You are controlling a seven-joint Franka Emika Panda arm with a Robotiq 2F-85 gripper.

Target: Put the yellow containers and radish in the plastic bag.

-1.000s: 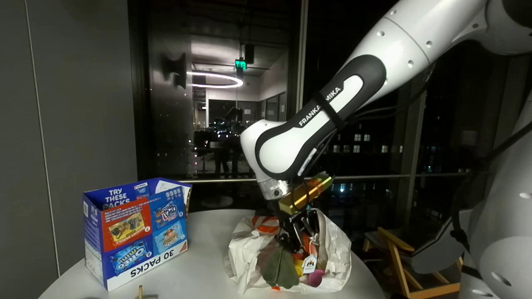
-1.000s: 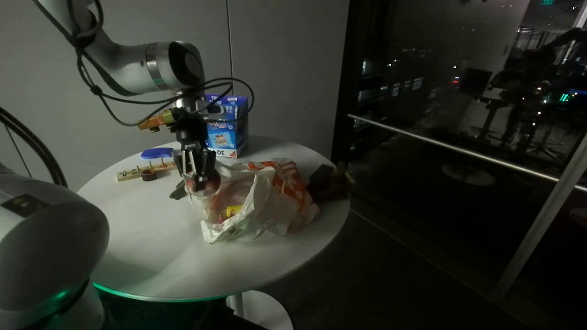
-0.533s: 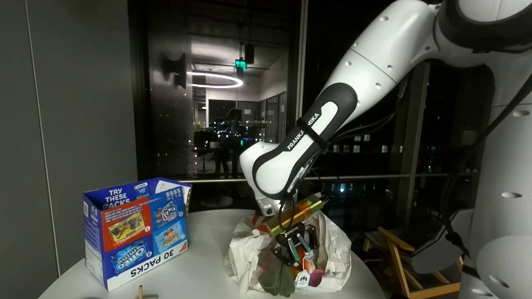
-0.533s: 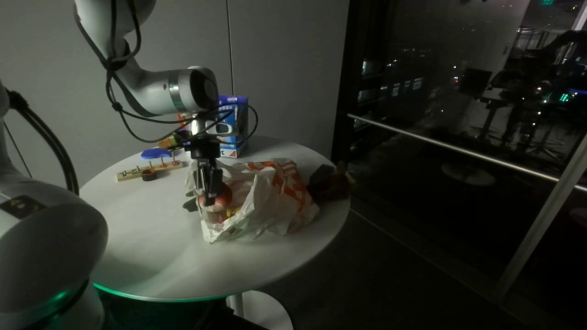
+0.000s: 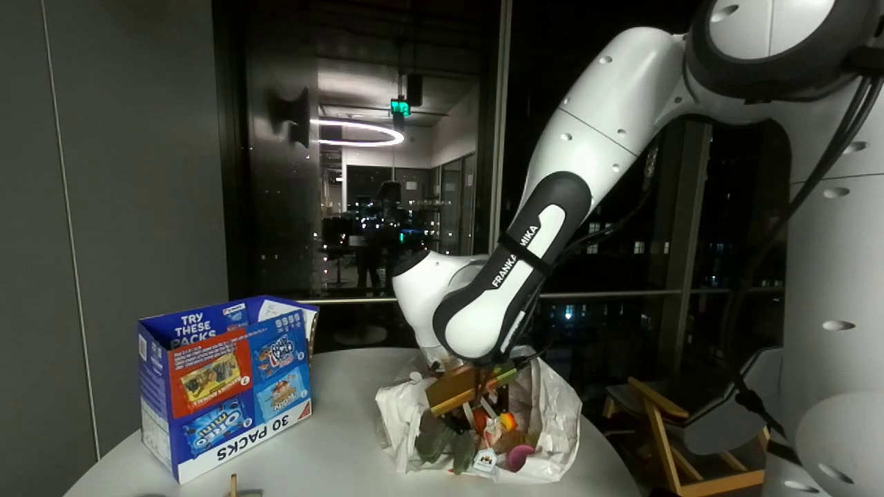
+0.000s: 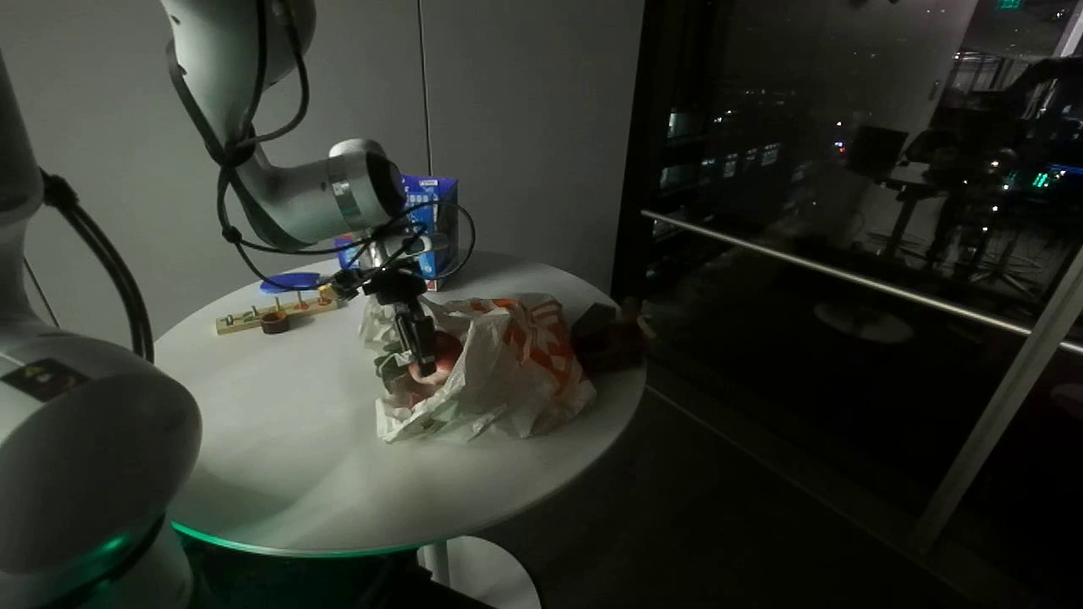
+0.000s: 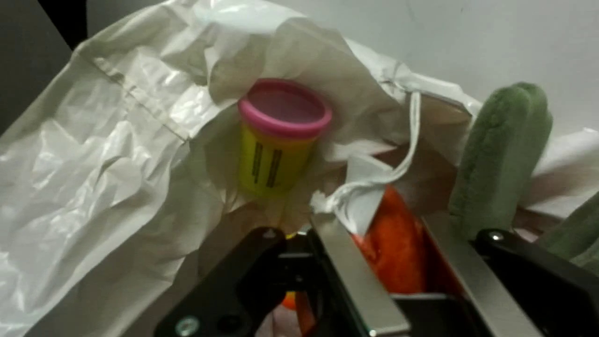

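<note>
Likely near the end | gripping radish [image 7: 402, 252] in hand [image 7: 376, 221], closed snugly on it, within mouth of plastic bag [image 7: 135, 112] | with one pink-lidded yellow container [image 7: 273, 157] already inside bag; unable to tell of others | left, apparently: letting go of radish inside bag

The plastic bag [image 5: 404, 421] lay on the table [image 5: 345, 407], in an exterior view right of the carton [image 5: 228, 397]; inside, in the wrist view, a container [image 7: 276, 161] was left of the radish [image 7: 398, 248].
</note>
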